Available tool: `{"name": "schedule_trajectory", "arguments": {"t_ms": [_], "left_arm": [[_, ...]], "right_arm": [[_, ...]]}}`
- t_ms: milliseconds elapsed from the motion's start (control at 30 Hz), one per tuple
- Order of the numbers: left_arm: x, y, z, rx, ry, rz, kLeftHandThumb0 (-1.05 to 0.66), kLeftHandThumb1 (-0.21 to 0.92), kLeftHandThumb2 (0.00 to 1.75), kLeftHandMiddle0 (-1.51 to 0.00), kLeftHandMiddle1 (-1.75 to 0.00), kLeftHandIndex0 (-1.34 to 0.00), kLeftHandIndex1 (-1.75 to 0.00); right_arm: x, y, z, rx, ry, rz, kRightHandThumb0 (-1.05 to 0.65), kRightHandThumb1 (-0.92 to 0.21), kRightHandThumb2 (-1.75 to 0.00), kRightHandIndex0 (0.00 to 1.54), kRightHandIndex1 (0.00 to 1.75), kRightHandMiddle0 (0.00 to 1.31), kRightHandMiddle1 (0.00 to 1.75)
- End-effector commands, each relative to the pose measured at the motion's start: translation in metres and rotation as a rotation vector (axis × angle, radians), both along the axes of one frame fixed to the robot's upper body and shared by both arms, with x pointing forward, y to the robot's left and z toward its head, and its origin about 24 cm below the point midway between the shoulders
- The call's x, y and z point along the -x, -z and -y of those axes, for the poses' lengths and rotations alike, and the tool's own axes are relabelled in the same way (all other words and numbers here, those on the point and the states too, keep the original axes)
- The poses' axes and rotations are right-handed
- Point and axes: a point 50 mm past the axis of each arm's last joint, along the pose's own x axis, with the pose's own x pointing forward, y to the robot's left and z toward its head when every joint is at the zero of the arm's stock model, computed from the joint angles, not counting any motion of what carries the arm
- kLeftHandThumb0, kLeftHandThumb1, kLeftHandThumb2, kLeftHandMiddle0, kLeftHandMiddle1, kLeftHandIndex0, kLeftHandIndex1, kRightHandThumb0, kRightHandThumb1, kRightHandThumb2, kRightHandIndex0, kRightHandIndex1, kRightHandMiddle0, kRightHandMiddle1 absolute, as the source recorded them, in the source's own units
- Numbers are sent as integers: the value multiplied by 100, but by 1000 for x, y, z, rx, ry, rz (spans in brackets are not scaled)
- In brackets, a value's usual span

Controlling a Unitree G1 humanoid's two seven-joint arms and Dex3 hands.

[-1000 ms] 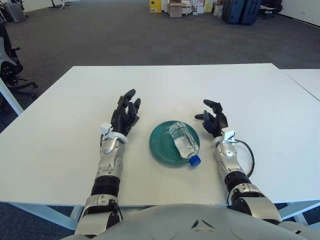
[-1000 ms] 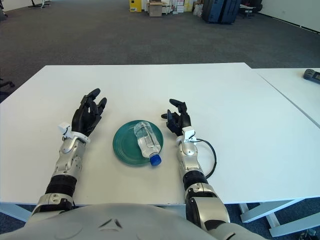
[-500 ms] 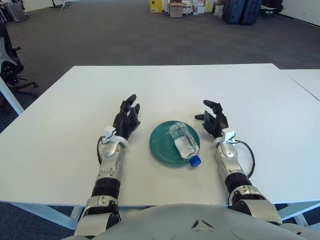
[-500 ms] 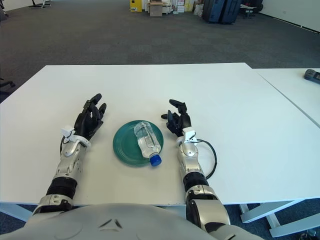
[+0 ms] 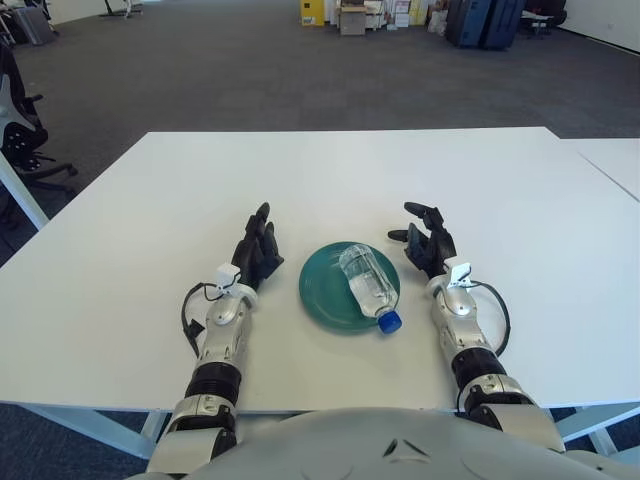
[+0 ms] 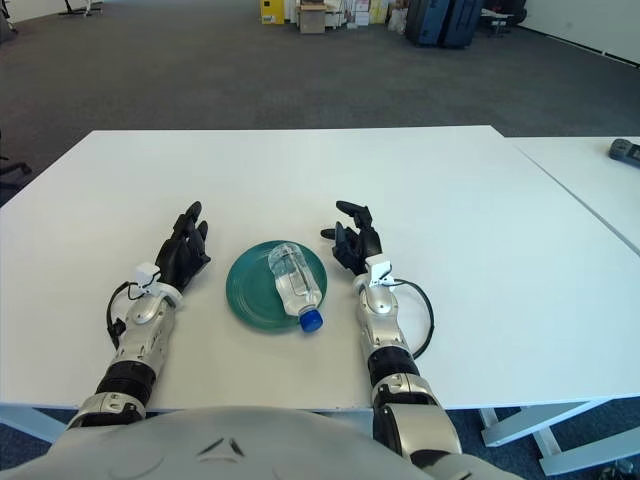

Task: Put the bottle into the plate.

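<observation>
The left robot hand (image 5: pixel 256 252) shows at nine o'clock of the plate (image 5: pixel 322 290), near it but apart, its dark fingers straight, close together and pointing toward twelve o'clock, holding nothing. A black cable loops beside its silver forearm. The plate is round, dark green and shallow, and it sits on the tabletop (image 5: pixel 130 250) between the two hands. The bottle (image 5: pixel 367 284) lies on its side across the plate's right half, a clear plastic one with ribbed walls, its base toward eleven o'clock and its blue cap (image 5: pixel 390 321) toward five o'clock. The cap end sticks out just over the plate's rim at about five o'clock, while the body rests inside the dish. The right robot hand (image 5: pixel 425 240) shows at three o'clock of the plate, close to the bottle without touching it, with its dark fingers spread and slightly curled and nothing in its grasp; a black cable arcs out from its wrist to the right. The tabletop is plain white and matte, and a second white table edge abuts it at the far right. Around it the floor is dark grey carpet. At nine o'clock, off the table's left edge, a black office chair (image 5: pixel 18 125) stands partly in view, and at twelve o'clock, far back, there are boxes (image 5: pixel 352 16) and dark blue cases (image 5: pixel 484 22) against the wall.
</observation>
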Motion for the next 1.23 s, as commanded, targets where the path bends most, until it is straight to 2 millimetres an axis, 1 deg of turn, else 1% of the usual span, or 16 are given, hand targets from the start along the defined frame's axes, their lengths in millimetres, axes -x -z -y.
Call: {"name": "schedule_trajectory", "arguments": {"t_ms": [0,333,400,500,800,967,1200], "left_arm": [[9,21,-5,-39,-30,-123,-92,92,104,-6,-1,-3,-2],[11,26,-1,-65,-44,-140,-89,92,104,-12,-3,-9,-7],[11,26,0,-66,-45,-139,-89,92,104,-15,-2,-4,-21],[12,26,0,-66,-47,-140,-88,92,103,-16,-1,-1,-30],[11,25,-1,-59,-49,-128,-88,92,103,-19,-2,0,-42],[10,24,-2,-60,-52,-122,-88,92,104,-24,-2,0,-53],[10,23,-2,-57,-42,-104,-88,92,104,-26,-2,0,-58]], "right_arm": [[19,23,5,-14,18,-122,-68,-92,-78,60,74,7,93],[20,22,6,-24,19,-125,-67,-92,-77,59,72,7,92],[21,22,7,-24,19,-126,-67,-92,-77,60,71,7,92],[21,22,7,-24,19,-126,-67,-92,-77,60,71,7,92],[21,22,8,-21,18,-125,-67,-92,-76,61,71,7,91],[21,22,8,-18,19,-123,-66,-92,-76,62,71,7,92],[21,22,8,-18,22,-123,-66,-92,-75,63,73,8,92]]}}
